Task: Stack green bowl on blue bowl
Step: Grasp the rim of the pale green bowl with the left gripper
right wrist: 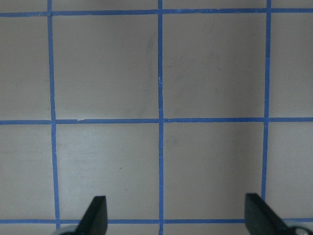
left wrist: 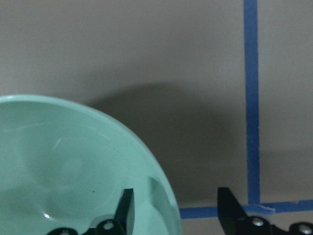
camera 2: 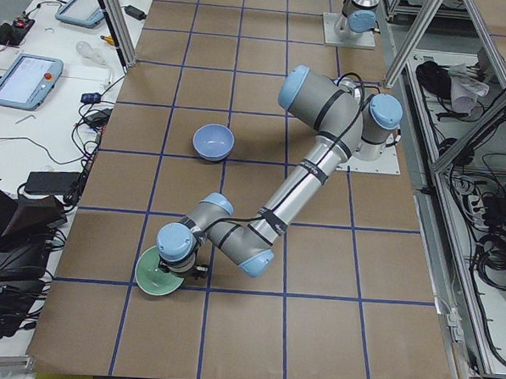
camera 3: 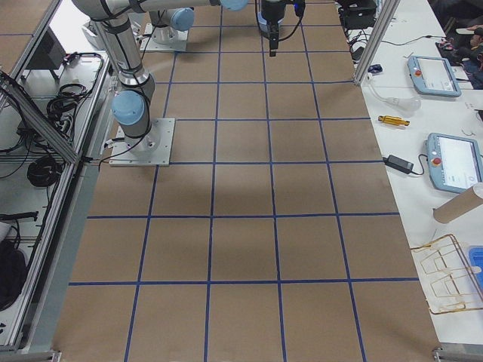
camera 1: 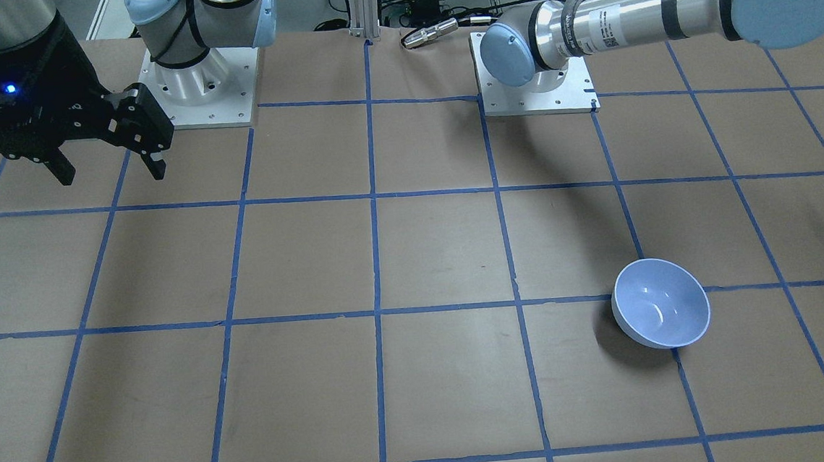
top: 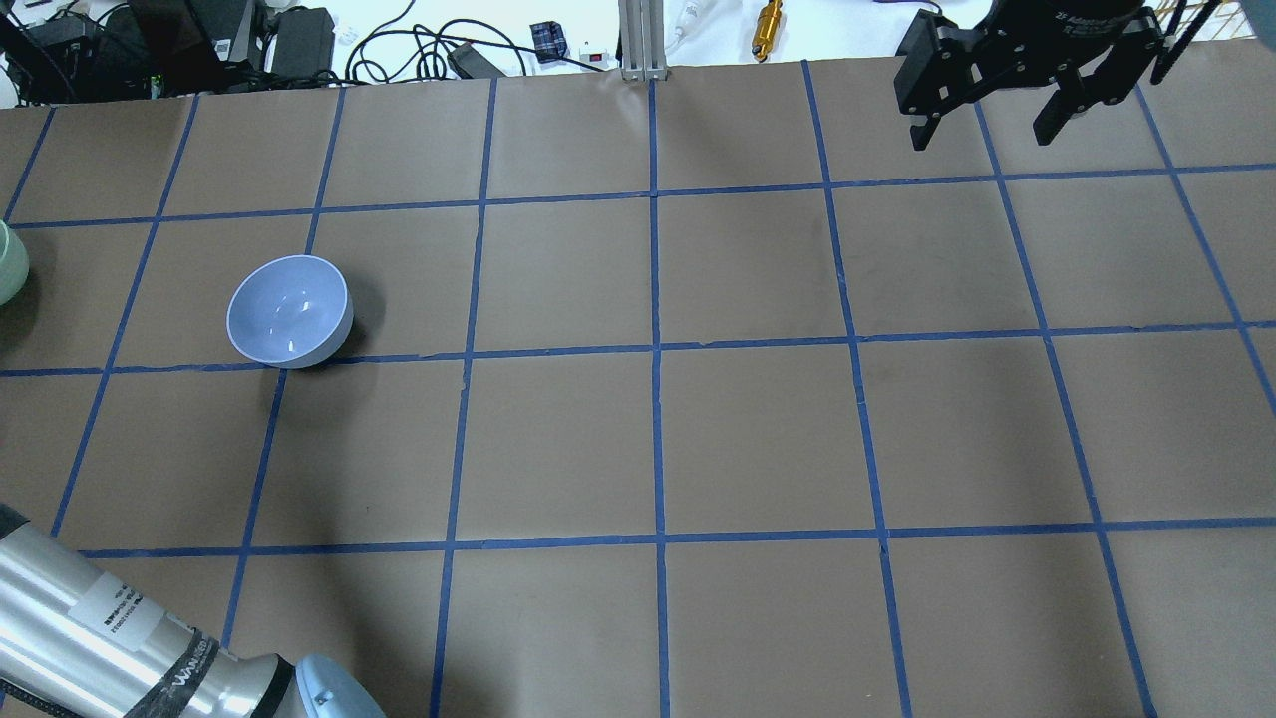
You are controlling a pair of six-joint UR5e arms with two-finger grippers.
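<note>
The green bowl [left wrist: 73,166] sits on the table at the robot's far left and shows at the left edge of the overhead view [top: 5,264] and in the exterior left view [camera 2: 158,275]. My left gripper [left wrist: 176,215] is open, with one finger inside the bowl and the other outside, astride its rim. The blue bowl [top: 289,311] stands upright and empty on the table, apart from the green one; it also shows in the front-facing view [camera 1: 660,303]. My right gripper [top: 982,130] is open and empty, high over the far right of the table [right wrist: 173,215].
The table is brown paper with a blue tape grid. The two arm bases [camera 1: 203,93] [camera 1: 536,88] stand at the robot's edge. The left arm's long link [camera 2: 309,171] stretches over the table near the blue bowl. Tablets and cables lie off the far edge [camera 2: 25,80].
</note>
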